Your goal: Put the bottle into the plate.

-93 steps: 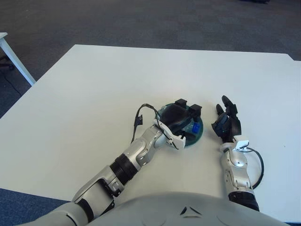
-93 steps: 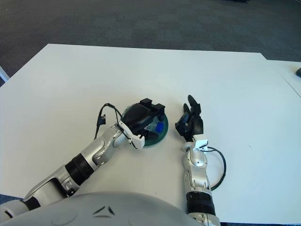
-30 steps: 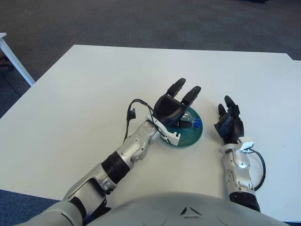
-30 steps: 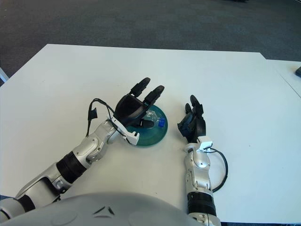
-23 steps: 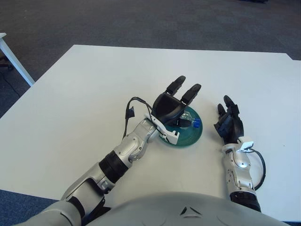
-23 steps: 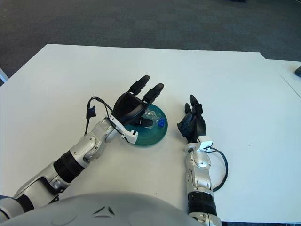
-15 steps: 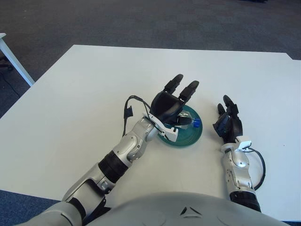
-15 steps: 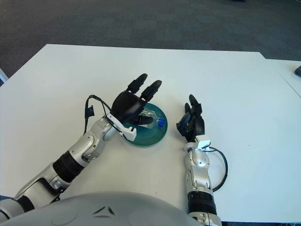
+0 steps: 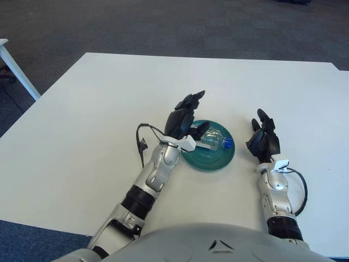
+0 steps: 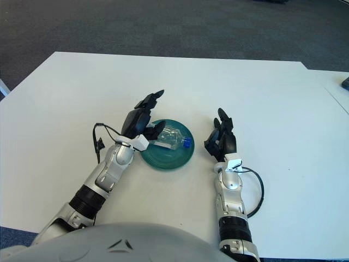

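A clear bottle (image 9: 211, 141) with a blue cap lies on its side in the green plate (image 9: 210, 158); left hand (image 9: 183, 117) open beside it, right hand (image 9: 263, 142) open

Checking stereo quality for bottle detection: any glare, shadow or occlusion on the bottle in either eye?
Left eye view: the clear bottle lying in the teal plate shows pale highlights, with its blue cap distinct; the left hand overlaps its near end. Right eye view: much the same, soft even light, with only faint shadows on the white table; the right hand shows right of the plate.
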You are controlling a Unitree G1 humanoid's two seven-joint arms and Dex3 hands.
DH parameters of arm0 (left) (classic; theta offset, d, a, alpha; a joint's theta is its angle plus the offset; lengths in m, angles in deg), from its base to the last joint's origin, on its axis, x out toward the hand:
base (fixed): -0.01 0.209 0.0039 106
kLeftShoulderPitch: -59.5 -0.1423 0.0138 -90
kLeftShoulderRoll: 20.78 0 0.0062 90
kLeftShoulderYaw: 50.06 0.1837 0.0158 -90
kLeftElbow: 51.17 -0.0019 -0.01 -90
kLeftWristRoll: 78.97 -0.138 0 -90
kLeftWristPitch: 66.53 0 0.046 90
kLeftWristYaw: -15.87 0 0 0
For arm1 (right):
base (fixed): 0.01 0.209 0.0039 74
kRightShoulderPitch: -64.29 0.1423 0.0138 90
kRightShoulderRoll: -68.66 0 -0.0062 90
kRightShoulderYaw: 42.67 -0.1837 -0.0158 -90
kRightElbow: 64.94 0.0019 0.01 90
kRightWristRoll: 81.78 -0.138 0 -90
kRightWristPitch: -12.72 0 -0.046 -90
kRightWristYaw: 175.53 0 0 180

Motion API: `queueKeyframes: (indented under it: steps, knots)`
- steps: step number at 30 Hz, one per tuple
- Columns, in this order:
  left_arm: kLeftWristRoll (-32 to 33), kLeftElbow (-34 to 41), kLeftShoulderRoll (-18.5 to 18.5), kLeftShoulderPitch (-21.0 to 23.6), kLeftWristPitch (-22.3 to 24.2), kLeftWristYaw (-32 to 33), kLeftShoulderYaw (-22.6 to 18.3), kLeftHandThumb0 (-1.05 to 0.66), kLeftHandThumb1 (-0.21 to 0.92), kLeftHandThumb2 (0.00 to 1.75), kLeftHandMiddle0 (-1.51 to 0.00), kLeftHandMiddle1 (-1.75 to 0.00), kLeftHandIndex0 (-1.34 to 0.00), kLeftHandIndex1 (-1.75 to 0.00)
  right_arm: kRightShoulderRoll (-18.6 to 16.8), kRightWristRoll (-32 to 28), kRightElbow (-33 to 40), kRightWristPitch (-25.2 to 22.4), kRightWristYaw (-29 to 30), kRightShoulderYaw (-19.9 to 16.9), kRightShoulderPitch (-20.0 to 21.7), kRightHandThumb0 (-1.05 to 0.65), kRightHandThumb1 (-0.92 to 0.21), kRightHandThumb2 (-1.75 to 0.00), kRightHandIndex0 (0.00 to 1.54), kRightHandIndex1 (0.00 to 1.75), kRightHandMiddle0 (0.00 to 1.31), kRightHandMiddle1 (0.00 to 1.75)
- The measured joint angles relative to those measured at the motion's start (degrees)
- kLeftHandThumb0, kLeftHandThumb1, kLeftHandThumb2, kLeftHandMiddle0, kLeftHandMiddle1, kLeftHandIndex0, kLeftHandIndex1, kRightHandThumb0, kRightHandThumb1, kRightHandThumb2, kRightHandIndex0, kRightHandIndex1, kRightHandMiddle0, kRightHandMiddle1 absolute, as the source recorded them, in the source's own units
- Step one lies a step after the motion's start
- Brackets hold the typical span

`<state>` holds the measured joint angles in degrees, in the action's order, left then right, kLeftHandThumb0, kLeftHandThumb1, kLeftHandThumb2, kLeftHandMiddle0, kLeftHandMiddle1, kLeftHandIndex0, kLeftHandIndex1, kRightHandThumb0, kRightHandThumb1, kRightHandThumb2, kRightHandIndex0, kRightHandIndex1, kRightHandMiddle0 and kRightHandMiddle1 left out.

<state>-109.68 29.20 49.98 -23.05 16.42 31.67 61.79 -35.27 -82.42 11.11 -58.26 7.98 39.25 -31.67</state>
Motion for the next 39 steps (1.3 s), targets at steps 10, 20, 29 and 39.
queueKeyframes:
  steps: [10, 20, 29, 39]
  knots:
    - [9.1, -0.6, -2.4, -4.0, 0.0, 1.5, -4.6, -0.94, 0.92, 0.96, -0.79, -0.18, -0.39, -0.79, 0.6, -0.4, -0.4, 1.0, -1.1, -0.1, 0.3, -0.93, -0.92, -1.05, 0.19, 0.0, 0.0, 0.34]
    - [15.2, -12.4, -2.7, -1.1, -7.3, 4.0, -10.2, -0.86, 0.92, 0.72, -0.81, -0.2, -0.45, -0.87, 0.9, -1.7, -0.2, 1.3, -3.4, 0.0, 0.1, -0.89, -0.92, -1.07, 0.2, 0.01, 0.0, 0.36]
    - [18.2, -17.9, -2.6, -0.3, -14.3, 5.4, -12.6, -0.8, 0.92, 0.67, -0.83, -0.21, -0.46, -0.91, 1.3, -3.3, -2.4, 3.4, -6.5, -0.3, 0.9, -0.87, -0.92, -1.06, 0.21, 0.01, 0.0, 0.37]
    - [18.5, -21.1, -2.6, 0.8, -16.4, 6.6, -13.2, -0.81, 0.92, 0.74, -0.85, -0.22, -0.43, -0.85, 1.2, -3.3, -4.0, 4.7, -7.4, -0.3, 1.9, -0.86, -0.92, -1.04, 0.23, 0.01, 0.0, 0.39]
